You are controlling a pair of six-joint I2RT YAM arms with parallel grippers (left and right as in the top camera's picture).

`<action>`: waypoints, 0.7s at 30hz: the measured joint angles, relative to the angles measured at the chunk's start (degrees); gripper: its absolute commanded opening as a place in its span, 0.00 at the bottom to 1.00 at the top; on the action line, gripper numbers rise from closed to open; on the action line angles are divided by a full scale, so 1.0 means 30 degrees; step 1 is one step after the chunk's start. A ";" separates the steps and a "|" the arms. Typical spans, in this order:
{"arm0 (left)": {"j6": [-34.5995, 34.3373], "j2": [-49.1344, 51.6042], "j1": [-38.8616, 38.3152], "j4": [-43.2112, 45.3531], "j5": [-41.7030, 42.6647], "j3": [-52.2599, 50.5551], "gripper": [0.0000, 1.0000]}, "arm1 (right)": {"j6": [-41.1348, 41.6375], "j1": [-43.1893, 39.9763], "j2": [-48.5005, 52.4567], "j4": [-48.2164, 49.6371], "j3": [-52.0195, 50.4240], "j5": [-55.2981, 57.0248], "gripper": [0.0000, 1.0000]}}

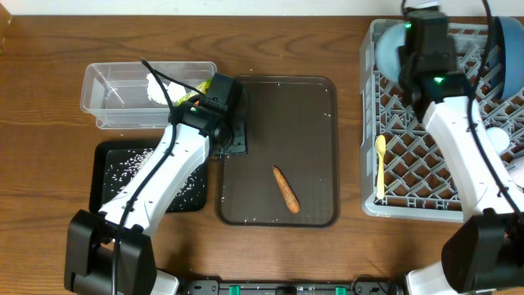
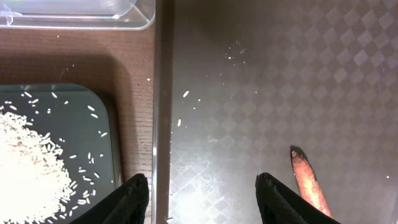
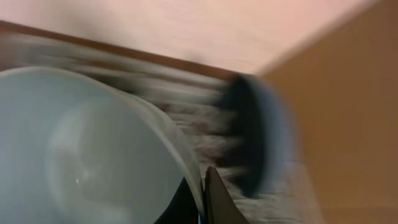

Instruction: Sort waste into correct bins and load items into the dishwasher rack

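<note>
Light-blue cup (image 3: 93,155) at the dishwasher rack (image 1: 409,164), its rim pinched by the right hand (image 3: 204,200).
The cup is at the rack's 11 o'clock corner, the dark-blue bowl (image 1: 512,49) at 1 o'clock, the pale yellow spoon (image 1: 381,164) at 8 o'clock. The left hand (image 2: 202,205) hangs spread over the brown tray's (image 1: 315,115) left rim; the carrot stick (image 1: 286,188) lies at its 4 o'clock.

1 tub (image 1: 115,94), 1 blk tray (image 1: 102,164), 1 carrot stick (image 1: 286,189), 1 spoon (image 1: 381,168) (plus 1 rack (image 1: 417,176)).
</note>
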 measured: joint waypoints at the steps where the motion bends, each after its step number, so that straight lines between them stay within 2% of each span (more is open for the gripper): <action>1: 0.0000 0.0000 0.0000 0.0015 0.0000 0.0000 0.58 | -0.0954 -0.0372 0.0131 0.0539 0.0000 0.0867 0.01; 4: 0.0000 0.0000 0.0000 0.0007 0.0000 0.0000 0.58 | -0.4102 -0.1749 0.0561 0.1523 0.0000 0.2827 0.01; 9: 0.0000 0.0000 0.0000 0.0007 0.0000 0.0000 0.58 | -0.7184 -0.3198 0.1297 0.1574 0.0000 0.3548 0.01; 21: -0.0007 0.0000 0.0000 0.0000 0.0000 0.0000 0.58 | -0.8772 -0.3468 0.3774 0.1239 0.0000 0.3475 0.01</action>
